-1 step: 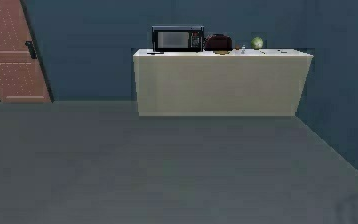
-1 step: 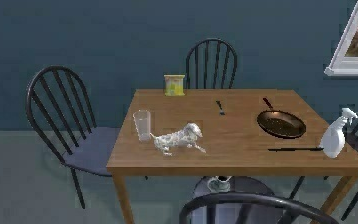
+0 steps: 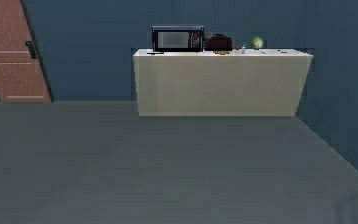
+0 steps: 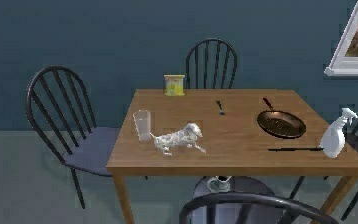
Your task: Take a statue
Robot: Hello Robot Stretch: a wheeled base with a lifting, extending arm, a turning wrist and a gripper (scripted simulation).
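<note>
A small silvery-white statue (image 4: pixel 179 139), shaped like a standing animal, rests on the wooden table (image 4: pixel 237 150) in the arm side view. It sits near the table's front left part, just right of a clear glass (image 4: pixel 142 123).
The table also carries a yellow-green jar (image 4: pixel 173 85), a small utensil (image 4: pixel 220 105), a frying pan (image 4: pixel 281 123), a dark knife (image 4: pixel 292 150) and a spray bottle (image 4: pixel 335 134). Dark chairs (image 4: pixel 72 130) ring it. The forward view has a white counter (image 3: pixel 222 85) with a microwave (image 3: pixel 177 39), and a door (image 3: pixel 17 55).
</note>
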